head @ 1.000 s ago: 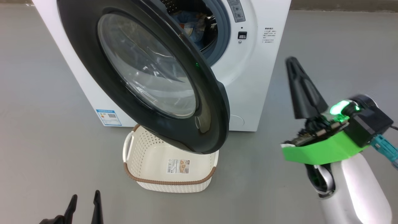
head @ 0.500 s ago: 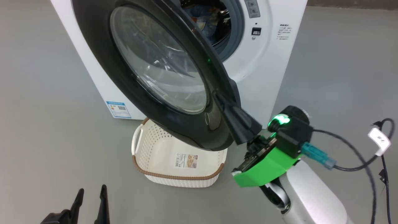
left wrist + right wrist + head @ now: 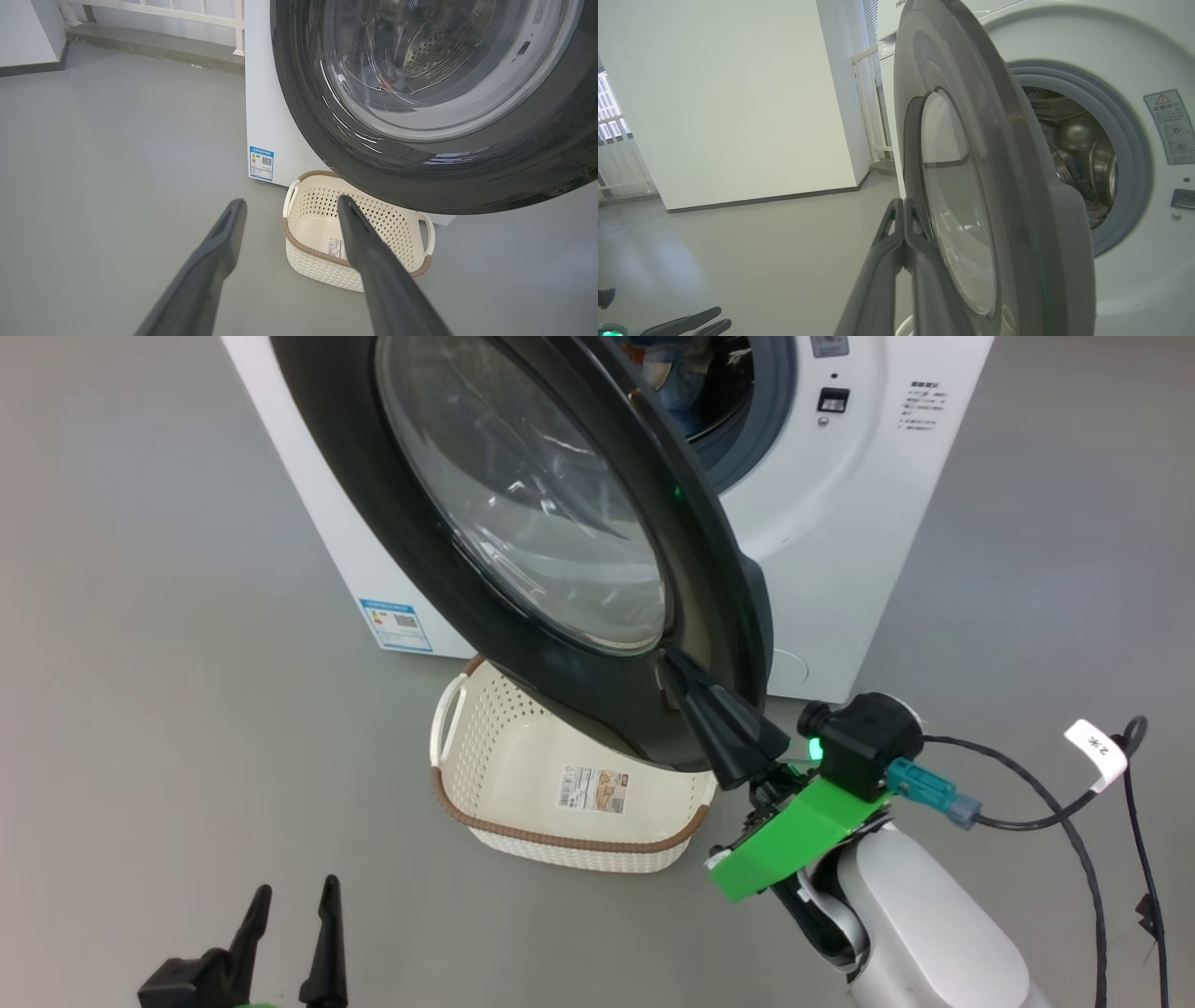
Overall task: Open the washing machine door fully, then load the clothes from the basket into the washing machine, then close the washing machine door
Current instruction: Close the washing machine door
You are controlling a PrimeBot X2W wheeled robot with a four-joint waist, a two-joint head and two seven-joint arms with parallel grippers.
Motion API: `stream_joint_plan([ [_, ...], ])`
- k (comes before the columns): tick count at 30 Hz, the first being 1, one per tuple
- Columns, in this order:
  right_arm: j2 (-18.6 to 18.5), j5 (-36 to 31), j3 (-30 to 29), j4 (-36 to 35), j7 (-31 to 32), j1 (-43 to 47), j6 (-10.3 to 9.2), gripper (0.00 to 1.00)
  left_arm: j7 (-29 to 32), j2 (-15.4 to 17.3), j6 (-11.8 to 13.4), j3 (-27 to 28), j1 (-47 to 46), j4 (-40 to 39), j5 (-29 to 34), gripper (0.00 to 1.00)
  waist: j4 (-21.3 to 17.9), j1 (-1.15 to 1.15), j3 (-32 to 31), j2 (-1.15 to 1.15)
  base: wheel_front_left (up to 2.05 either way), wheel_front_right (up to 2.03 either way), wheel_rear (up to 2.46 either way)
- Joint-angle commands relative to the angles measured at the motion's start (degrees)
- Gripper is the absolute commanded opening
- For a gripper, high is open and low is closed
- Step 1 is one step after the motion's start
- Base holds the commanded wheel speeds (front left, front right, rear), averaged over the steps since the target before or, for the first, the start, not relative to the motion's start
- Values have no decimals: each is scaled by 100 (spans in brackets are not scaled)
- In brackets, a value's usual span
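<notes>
The right claw (image 3: 670, 663) was shut tight, its two dark fingers pressed together with nothing between them, and their joined tip lay against the outer face of the washing machine door (image 3: 523, 523), low on its free edge just outside the glass window. In the right wrist view the same closed claw (image 3: 903, 203) ran up alongside the glass bowl, touching or very nearly touching the dark rim. Behind the fingers sat a green housing (image 3: 794, 831) with a black cable (image 3: 1027, 803) trailing off to the right. The door stood partly open, swung out at an angle from the white washing machine (image 3: 840, 551), so that the grey rubber ring (image 3: 1134, 154) and the steel drum (image 3: 1083, 154) showed past its edge. A patch of the clothes (image 3: 667, 364), blue with some orange, was visible inside the drum. Beneath the door's lower rim, just in front of the machine, the basket (image 3: 569, 840) sat on the grey floor (image 3: 140, 709), its bare bottom showing a label (image 3: 595, 789). A blue sticker (image 3: 396, 623) marked the machine's lower corner. Well apart at the lower left, the left claw (image 3: 295, 889) hung spread wide and held nothing; in its own wrist view its fingers (image 3: 224, 242) pointed toward the basket.
</notes>
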Motion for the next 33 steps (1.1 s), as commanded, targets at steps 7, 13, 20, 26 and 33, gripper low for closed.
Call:
stream_joint_plan([
  [7, 108, -64, -243, 46, -27, -182, 9, 0, -70, 90, -17, 112, -275, -143, -121, 100, 177, 0, 192, 0, 0, 0, 0],
  [13, 109, -148, -454, 137, -27, -294, 9, 0, -70, 89, -17, 56, -336, -173, -222, 100, 222, 0, 354, 0, 0, 0, 0],
  [20, 109, -198, -575, 132, -27, -412, 9, 0, -70, 89, -17, 59, -392, -197, -280, 100, 185, 0, 520, 0, 0, 0, 0],
  [26, 93, -246, -669, 74, -27, -533, 9, 0, -70, 89, -17, 41, -443, -216, -345, 100, 129, 0, 702, 0, 0, 0, 0],
  [33, -31, -323, -786, -17, -27, -803, 9, 0, -70, 89, -17, -76, -595, -339, -516, 100, 127, 0, 1070, 0, 0, 0, 0],
])
